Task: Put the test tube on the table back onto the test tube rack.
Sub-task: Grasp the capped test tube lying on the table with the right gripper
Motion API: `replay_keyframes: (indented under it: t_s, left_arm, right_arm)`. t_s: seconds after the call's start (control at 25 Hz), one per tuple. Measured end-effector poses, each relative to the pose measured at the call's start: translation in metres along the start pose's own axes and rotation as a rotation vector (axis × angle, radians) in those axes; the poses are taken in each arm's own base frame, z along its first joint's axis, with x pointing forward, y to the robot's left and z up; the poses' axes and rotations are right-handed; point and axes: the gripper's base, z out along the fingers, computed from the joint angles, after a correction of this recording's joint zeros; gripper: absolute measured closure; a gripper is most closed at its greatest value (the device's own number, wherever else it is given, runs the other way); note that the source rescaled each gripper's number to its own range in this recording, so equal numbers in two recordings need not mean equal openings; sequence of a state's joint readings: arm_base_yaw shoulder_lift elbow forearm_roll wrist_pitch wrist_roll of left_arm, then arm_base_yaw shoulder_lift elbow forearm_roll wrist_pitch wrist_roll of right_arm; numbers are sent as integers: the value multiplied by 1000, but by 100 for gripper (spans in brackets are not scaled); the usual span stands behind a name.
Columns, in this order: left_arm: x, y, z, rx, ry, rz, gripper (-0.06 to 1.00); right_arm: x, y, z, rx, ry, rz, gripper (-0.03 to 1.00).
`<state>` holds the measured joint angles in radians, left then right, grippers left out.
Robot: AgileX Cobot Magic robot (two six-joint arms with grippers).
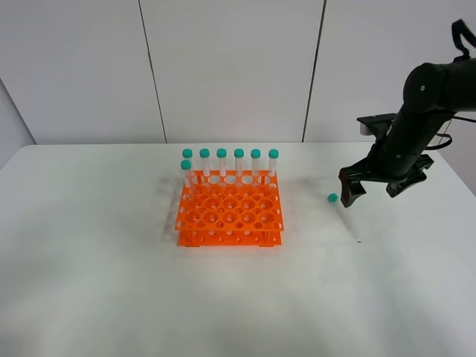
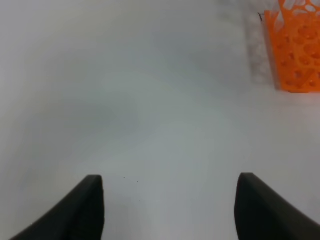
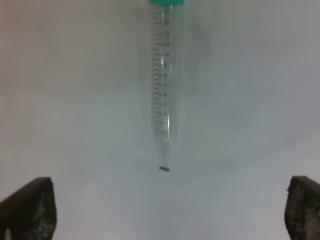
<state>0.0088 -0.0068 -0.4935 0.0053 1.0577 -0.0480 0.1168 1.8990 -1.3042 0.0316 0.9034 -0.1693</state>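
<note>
A clear test tube [image 1: 346, 218] with a teal cap lies flat on the white table [image 1: 111, 282], to the right of the orange test tube rack [image 1: 230, 212]. Several alike tubes stand upright along the rack's back. My right gripper [image 1: 372, 190] hovers open just above and behind the lying tube. In the right wrist view the tube [image 3: 166, 85] lies straight ahead between the spread fingertips [image 3: 30, 210], pointed tip toward the gripper [image 3: 167, 215]. My left gripper [image 2: 170, 210] is open and empty over bare table. The rack's corner [image 2: 295, 50] shows in the left wrist view.
A white panelled wall [image 1: 230, 67] stands behind the table. A small dark speck [image 3: 164, 168] lies on the table at the tube's tip. The left arm is out of the high view.
</note>
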Motion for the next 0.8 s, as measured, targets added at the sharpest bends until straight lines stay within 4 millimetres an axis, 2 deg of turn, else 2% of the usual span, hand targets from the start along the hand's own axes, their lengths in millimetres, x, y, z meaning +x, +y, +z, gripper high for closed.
replay_keyframes:
  t_s: [0.4,0.52,0.8]
  left_arm:
    - [0,0,0,0,0,0,9]
    - [0,0,0,0,0,0,9]
    - [0,0,0,0,0,0,9]
  right_arm:
    - [-7,-3,58,-4,35,44,-3]
    - [-9,-3,65,-5,23,52,-3]
    - [-22,-4,65,-15,-10,72,-3]
